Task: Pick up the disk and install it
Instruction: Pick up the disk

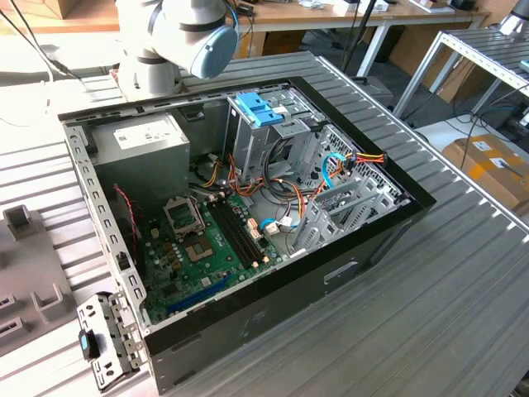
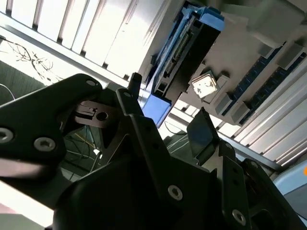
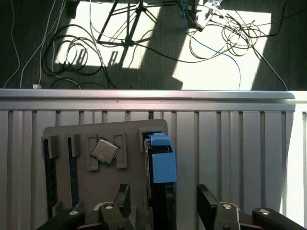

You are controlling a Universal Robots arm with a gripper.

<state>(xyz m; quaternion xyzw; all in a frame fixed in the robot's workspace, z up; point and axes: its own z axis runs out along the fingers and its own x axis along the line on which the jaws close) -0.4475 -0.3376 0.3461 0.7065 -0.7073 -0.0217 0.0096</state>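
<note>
In the first wrist view I scan the grey holder (image 3: 62, 136) from its left: memory sticks (image 3: 48, 165), a processor chip (image 3: 105, 151), then the disk (image 3: 154, 192) standing on edge in its slot, with a blue bracket (image 3: 164, 165) on it. My gripper (image 3: 164, 203) hangs over it with the jaws wide apart, one on each side, holding nothing. For this grasp I judge it best to centre on the flat faces, descend straight and clamp metal, not blue plastic. I can read no writing; in the exterior view, the print on the power supply (image 1: 136, 141) sticker is too small.
</note>
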